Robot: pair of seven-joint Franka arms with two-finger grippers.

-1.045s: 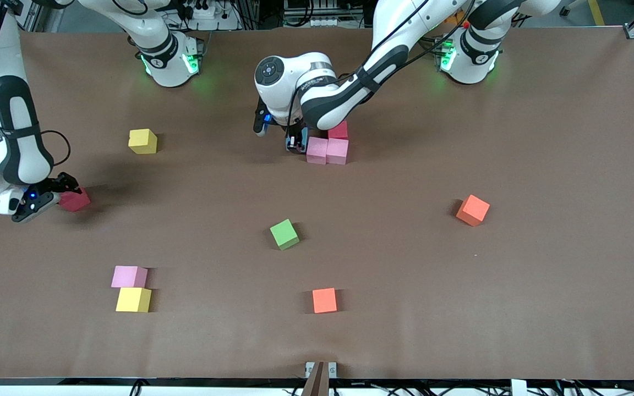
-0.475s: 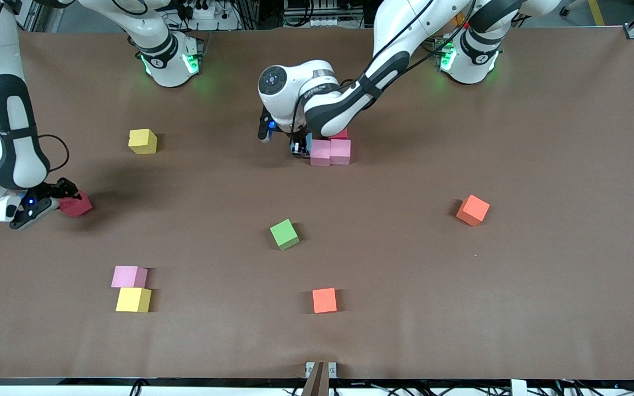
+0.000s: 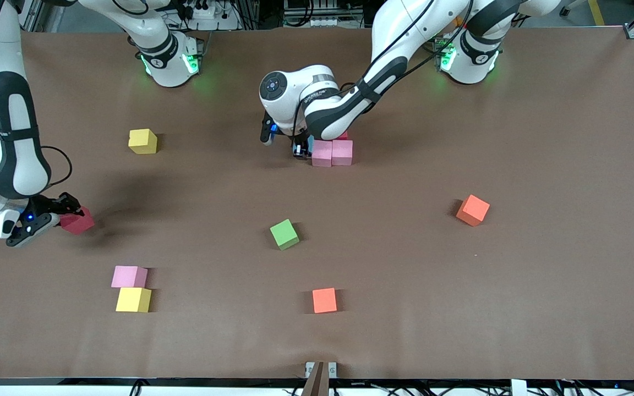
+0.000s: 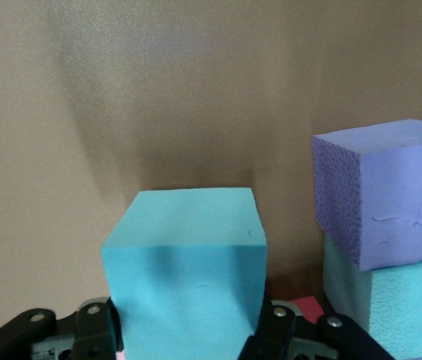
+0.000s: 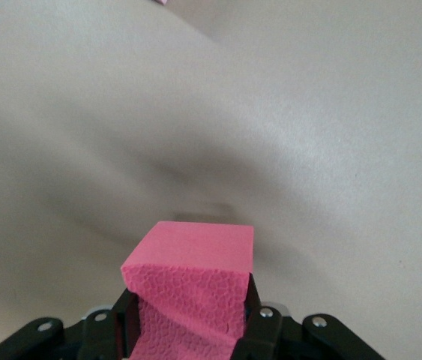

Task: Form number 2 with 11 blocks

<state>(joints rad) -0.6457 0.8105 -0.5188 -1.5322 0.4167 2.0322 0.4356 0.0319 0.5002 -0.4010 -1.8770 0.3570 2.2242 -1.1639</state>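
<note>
Foam cubes make up the start of the number 2 (image 3: 332,149) near the middle of the table (image 3: 515,286), toward the robots' bases: two pink cubes (image 3: 332,152) side by side, a red one just showing under the arm, and in the left wrist view a purple cube (image 4: 387,191) sitting on a light blue cube (image 4: 390,307). Left hand (image 3: 301,147) is low beside the pink pair, clamped on another light blue cube (image 4: 188,255), probably to extend that row. Right hand (image 3: 47,217) grips a red cube (image 3: 77,221) near the right arm's end of the table, likely the next piece. Loose pieces left: green cube (image 3: 284,234), two orange-red cubes (image 3: 473,209), a pink cube (image 3: 128,276). Yellow cubes (image 3: 134,300) not needed.
</note>
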